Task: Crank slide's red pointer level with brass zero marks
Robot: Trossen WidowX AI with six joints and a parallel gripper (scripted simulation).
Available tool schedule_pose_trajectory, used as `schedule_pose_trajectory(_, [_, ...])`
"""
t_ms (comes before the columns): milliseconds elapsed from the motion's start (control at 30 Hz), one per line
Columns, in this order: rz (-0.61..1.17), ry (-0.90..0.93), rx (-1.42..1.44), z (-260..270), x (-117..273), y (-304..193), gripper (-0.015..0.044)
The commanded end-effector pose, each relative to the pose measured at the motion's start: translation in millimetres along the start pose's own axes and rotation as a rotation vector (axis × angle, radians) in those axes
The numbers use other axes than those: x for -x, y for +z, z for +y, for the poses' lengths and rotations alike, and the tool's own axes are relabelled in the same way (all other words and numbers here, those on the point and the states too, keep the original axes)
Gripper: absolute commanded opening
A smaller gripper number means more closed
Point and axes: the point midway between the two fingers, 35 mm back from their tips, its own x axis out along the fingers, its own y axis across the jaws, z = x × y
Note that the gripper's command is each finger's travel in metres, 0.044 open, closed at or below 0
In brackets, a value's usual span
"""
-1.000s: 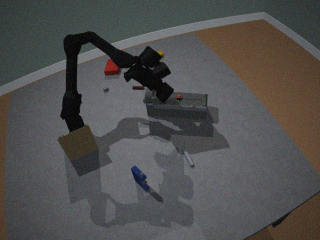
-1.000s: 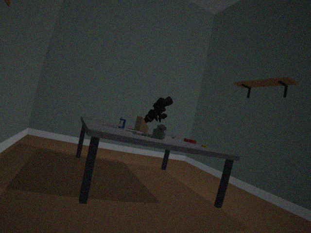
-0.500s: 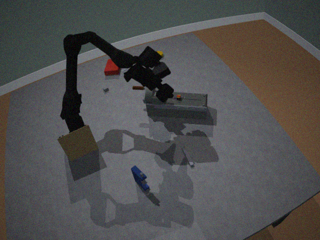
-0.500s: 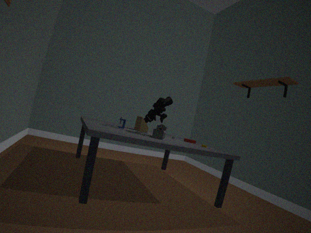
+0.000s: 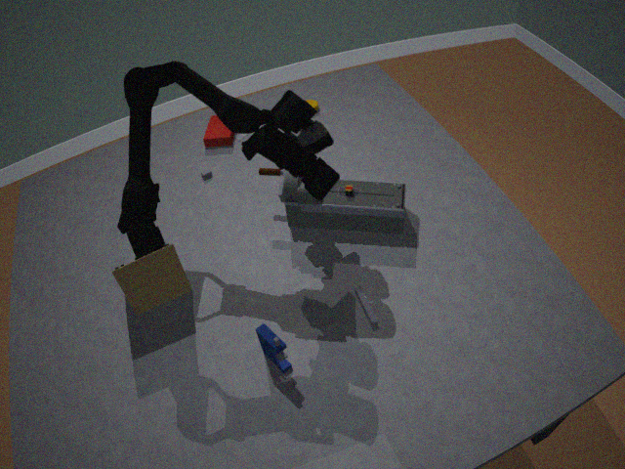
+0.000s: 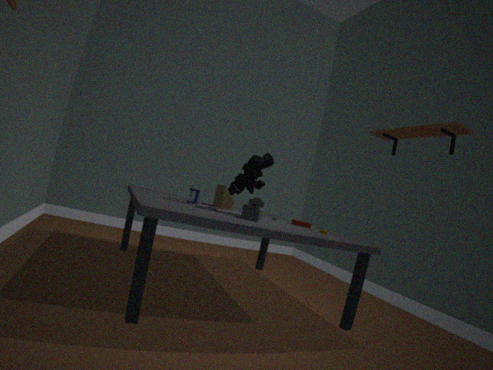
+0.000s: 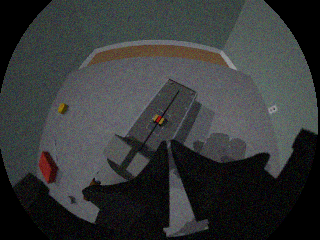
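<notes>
The machine is a long grey box (image 5: 372,197) (image 6: 249,213) (image 7: 172,100) with a dark slot along its top. Its red pointer (image 5: 349,187) (image 7: 159,119) sits on the slot between two small brass marks; it looks about level with them, but the view is too small to tell exactly. A drum-like housing stands at the crank end. The orange-brown crank handle (image 5: 270,171) (image 7: 93,183) sticks out beyond it, partly hidden by a finger in the wrist view. My gripper (image 5: 325,188) (image 6: 231,191) (image 7: 168,143) is shut and empty above the machine, away from the handle.
A red block (image 5: 218,132) (image 6: 301,223) (image 7: 48,167) and a yellow block (image 5: 313,105) (image 6: 323,231) (image 7: 62,108) lie beyond the arm. A small grey piece (image 5: 206,175) lies near the handle. A blue bracket (image 5: 272,348) (image 6: 193,196) and a thin rod (image 5: 365,308) are in the foreground.
</notes>
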Motion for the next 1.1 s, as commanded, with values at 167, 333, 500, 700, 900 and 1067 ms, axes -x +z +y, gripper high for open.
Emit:
schedule_pose_trajectory(167, [0.0, 0.0, 0.0, 0.1, 0.0, 0.0, 0.0])
schedule_pose_trajectory(333, [0.0, 0.0, 0.0, 0.1, 0.0, 0.0, 0.0])
schedule_pose_trajectory(500, [0.0, 0.0, 0.0, 0.1, 0.0, 0.0, 0.0026])
schedule_pose_trajectory(700, [0.0, 0.0, 0.0, 0.1, 0.0, 0.0, 0.0184])
schedule_pose_trajectory(900, [0.0, 0.0, 0.0, 0.1, 0.0, 0.0, 0.0341])
schedule_pose_trajectory(1067, [0.0, 0.0, 0.0, 0.1, 0.0, 0.0, 0.044])
